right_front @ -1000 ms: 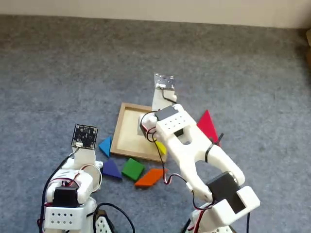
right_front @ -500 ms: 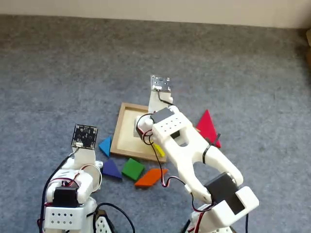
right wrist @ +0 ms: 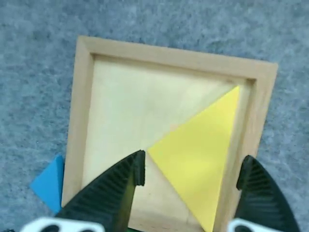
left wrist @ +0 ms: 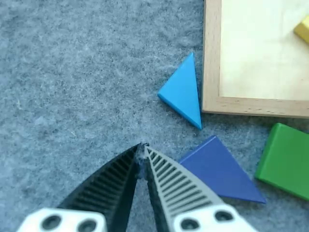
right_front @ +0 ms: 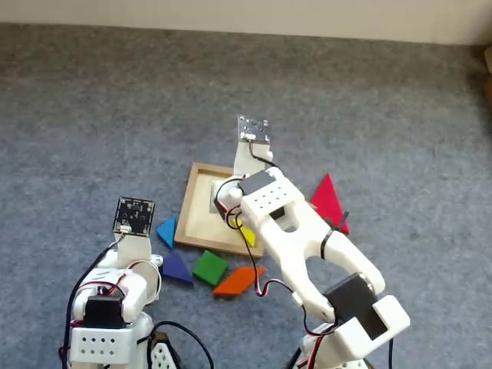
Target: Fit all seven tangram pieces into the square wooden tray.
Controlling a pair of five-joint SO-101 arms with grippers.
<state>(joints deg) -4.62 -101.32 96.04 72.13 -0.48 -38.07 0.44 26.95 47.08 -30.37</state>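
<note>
Since the right arm (right_front: 296, 231) leans over the tray (right_front: 198, 178) in the high view, lots of the tray's floor is hidden there, and just a small bit of the yellow triangle (right_front: 247, 235) peeks out by the arm. The right wrist view shows more: the yellow triangle lies flat inside the tray, w/ its long side along one rim and one tip in a corner. Its other end is cut off at the pic's edge. The right gripper (right wrist: 193, 169) hangs over it w/ jaws wide apart, holding nothing, one finger on each side of the triangle. Can't tell if the tips touch the wood. The left arm (right_front: 115, 304) sits low by the near edge, and the left gripper (left wrist: 144, 151) has its jaws pressed tight together w/ nothing in them, over the grey carpet (right_front: 92, 115). The light blue triangle (left wrist: 183, 94) lies on the carpet just beside the tray's outer rim; touching or not, can't tell. The dark blue triangle (left wrist: 219, 169) lies just beside the left gripper's tip. Next to it is the green square (left wrist: 285, 159), partly cut off in the left wrist view. The orange piece (right_front: 237, 281) lies beside the green square, w/ a wire across one end. The red triangle (right_front: 329, 200) lies on the far side of the right arm, which hides its lower part.
</note>
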